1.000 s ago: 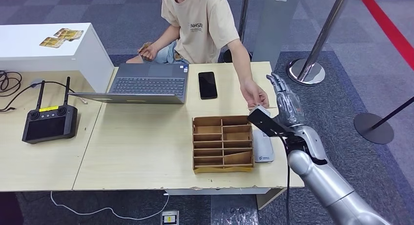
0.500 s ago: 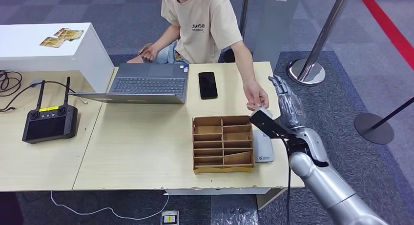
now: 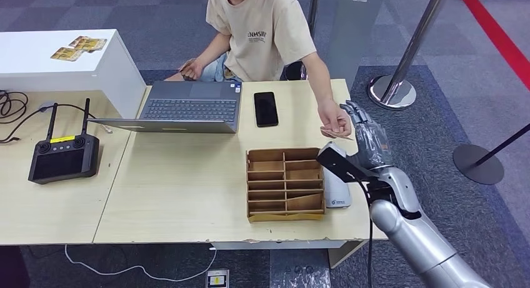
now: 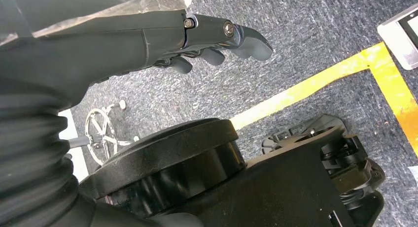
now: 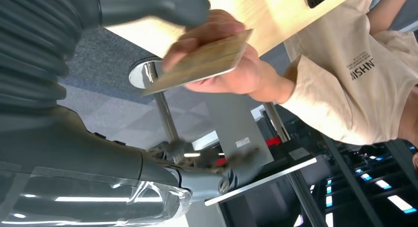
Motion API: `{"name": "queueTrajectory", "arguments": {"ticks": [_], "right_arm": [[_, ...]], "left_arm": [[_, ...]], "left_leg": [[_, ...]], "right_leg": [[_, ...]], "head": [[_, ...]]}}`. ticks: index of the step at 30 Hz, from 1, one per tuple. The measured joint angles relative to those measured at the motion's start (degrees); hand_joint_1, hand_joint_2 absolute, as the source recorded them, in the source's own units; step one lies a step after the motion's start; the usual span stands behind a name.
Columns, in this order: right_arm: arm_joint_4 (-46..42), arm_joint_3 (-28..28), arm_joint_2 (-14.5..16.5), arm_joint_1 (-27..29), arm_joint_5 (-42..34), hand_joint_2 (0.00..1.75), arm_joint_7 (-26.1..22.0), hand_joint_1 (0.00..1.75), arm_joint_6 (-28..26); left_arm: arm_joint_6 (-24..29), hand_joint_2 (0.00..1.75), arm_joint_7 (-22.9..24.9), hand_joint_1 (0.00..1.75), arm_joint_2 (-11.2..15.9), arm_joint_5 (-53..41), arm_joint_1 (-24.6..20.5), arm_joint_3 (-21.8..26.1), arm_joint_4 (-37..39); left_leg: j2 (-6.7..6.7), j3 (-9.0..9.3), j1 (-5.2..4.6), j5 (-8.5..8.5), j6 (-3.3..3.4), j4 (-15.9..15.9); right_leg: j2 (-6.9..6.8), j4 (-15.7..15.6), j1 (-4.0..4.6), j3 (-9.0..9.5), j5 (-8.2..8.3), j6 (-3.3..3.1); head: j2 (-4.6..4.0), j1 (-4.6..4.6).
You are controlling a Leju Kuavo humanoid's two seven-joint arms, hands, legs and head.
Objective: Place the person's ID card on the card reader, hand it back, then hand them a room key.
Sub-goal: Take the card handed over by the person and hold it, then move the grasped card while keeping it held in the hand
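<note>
The ID card (image 5: 199,62), in the person's hand (image 3: 334,120), is still held out toward the right hand (image 3: 369,138), whose spread fingers hold nothing; handover is imminent. The card reader (image 3: 337,191) lies just below.

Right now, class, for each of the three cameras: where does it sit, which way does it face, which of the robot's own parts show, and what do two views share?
Head view: high on the body, facing forward and down at the table; right hand and silver arm show.
Left wrist view: behind the hanging left hand, facing the carpet; dark body parts show.
Right wrist view: behind the right hand, facing the person's hand holding the card.
Shared: head and right wrist views both show that card and the person's hand.
</note>
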Motion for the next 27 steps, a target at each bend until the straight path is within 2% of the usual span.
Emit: {"name": "queueTrajectory", "arguments": {"ticks": [27], "right_arm": [[-0.3,-0.5,-0.2,0.2,-2.6,1.75,-1.6,1.75,1.0]], "left_arm": [[0.2,1.75,0.0,0.0,0.0,-0.5,0.0,0.0,0.0]], "left_leg": [[0.0,0.0,0.0,0.0,0.0,0.0]], "right_leg": [[0.0,0.0,0.0,0.0,0.0,0.0]], "head": [[0.0,-0.01]]}}
